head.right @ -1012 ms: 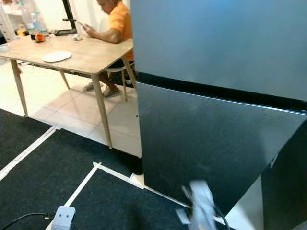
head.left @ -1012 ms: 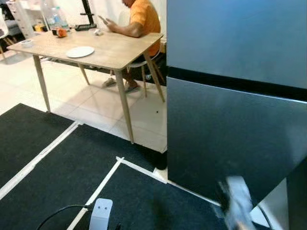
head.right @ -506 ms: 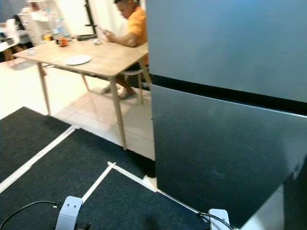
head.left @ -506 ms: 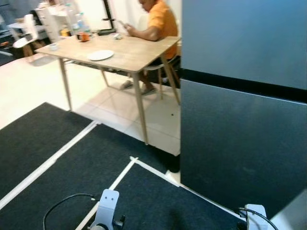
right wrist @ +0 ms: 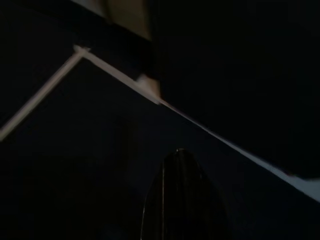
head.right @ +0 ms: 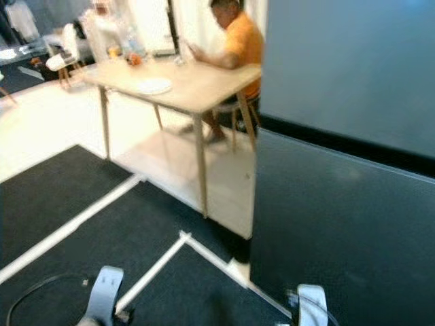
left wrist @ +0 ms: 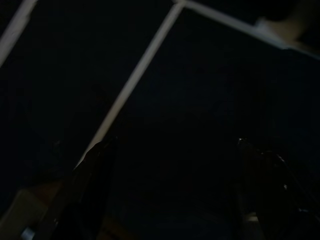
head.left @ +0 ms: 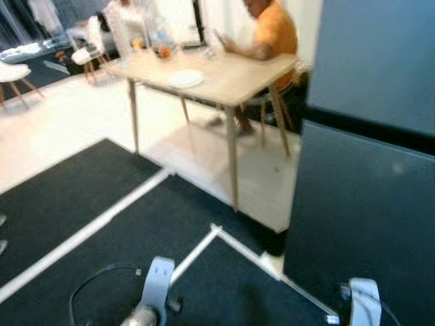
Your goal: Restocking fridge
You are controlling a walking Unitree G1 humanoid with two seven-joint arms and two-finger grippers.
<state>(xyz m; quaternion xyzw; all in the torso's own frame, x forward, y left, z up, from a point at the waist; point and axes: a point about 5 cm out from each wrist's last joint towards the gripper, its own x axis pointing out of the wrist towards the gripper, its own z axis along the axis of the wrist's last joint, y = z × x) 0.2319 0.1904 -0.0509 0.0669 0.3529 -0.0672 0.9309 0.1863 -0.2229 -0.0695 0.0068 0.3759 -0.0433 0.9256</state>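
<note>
The fridge [head.left: 367, 204] stands on the right, tall and dark grey-blue, with both doors closed and a black gap [head.left: 367, 129] between the upper and lower door. Both silver arms hang low at the bottom of the head views, the left arm [head.left: 158, 278] over the black mat and the right arm [head.left: 363, 302] just in front of the fridge's lower door. In the dark left wrist view my left gripper [left wrist: 175, 143] is open over the mat with nothing between its fingers. My right gripper [right wrist: 179, 152] appears as one black taper, shut and holding nothing.
A wooden table [head.left: 224, 75] with a white plate [head.left: 185, 79], bottles and small items stands left of the fridge; a person [head.left: 272, 34] in an orange shirt sits behind it. Black mats [head.left: 68, 197] with white tape lines cover the floor. A cable [head.left: 88, 285] loops beside my left arm. White chairs [head.left: 13, 71] stand far left.
The camera has swung left, so the table and fridge sit further right in the picture. My right arm, blurred before the fridge a second ago, now hangs lower.
</note>
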